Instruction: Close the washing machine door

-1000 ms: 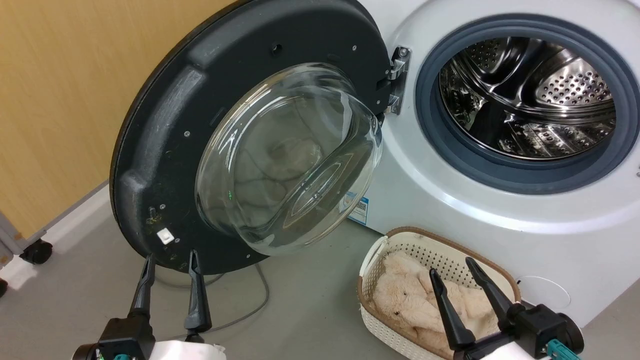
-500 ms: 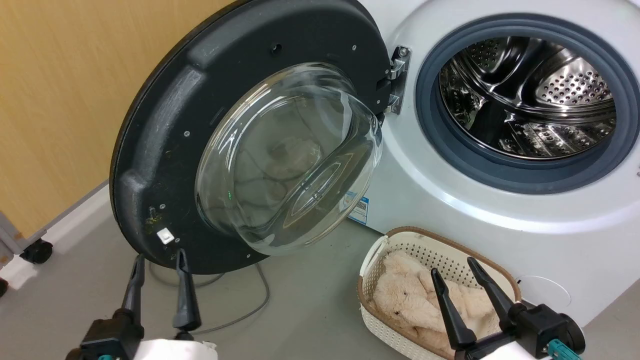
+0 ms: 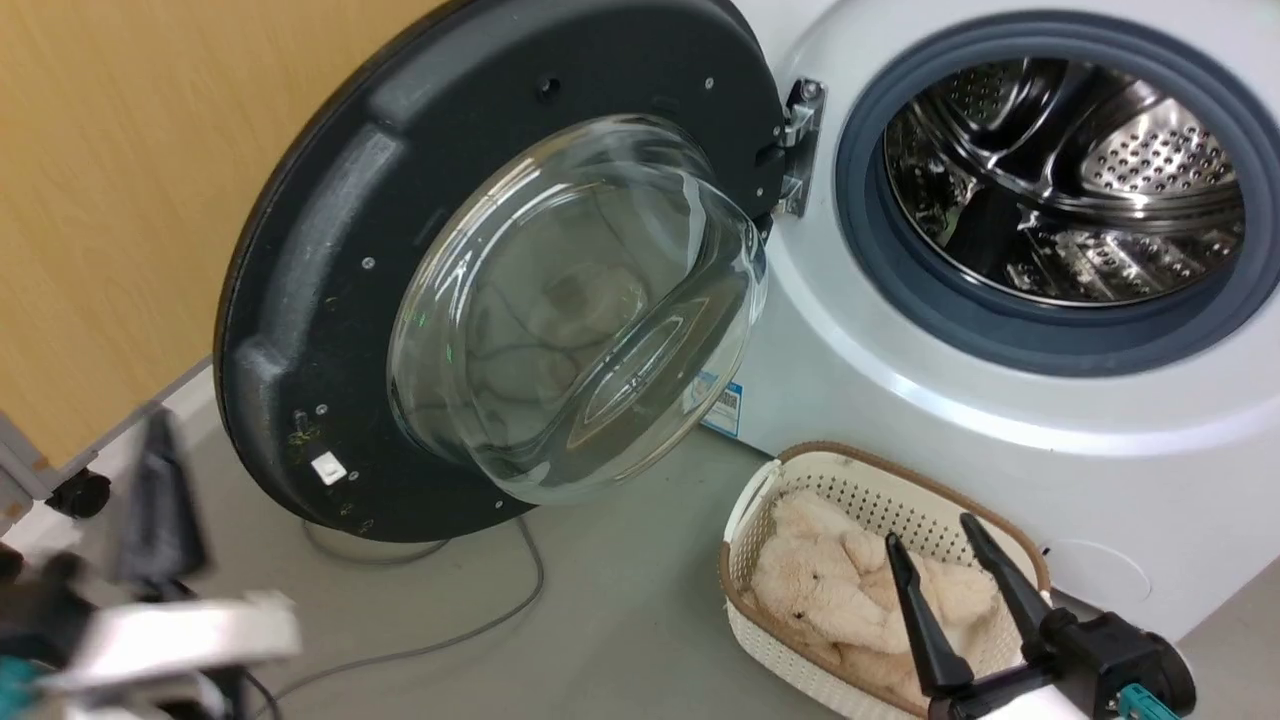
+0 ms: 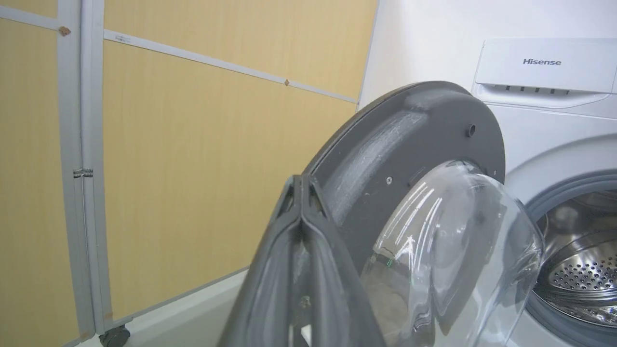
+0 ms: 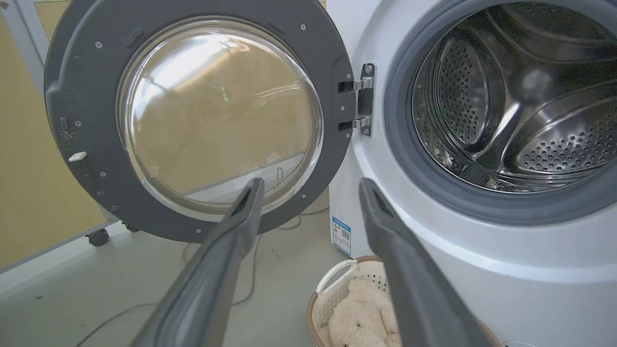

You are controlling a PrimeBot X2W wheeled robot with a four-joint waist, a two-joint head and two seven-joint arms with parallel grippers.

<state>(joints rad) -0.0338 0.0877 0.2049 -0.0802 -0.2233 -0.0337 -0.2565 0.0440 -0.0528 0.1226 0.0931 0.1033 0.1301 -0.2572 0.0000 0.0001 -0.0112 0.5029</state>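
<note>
The washing machine is white, with a blue-grey gasket ringing a shiny steel drum patterned with rows of small round holes. Low on the machine's front sits a blue-and-white sticker. The washing machine door, hinged at the machine's left, is matt black around clear glass. In front of the machine, a cream basket of fine perforated lattice has a brown rim and holds a beige plush toy. Left of the machine, the wall panel is honey-yellow woodgrain. The floor is plain grey, crossed by a grey cable.

surface: grey floor | standing on it: washing machine, cream basket, castor | lying: grey cable
</note>
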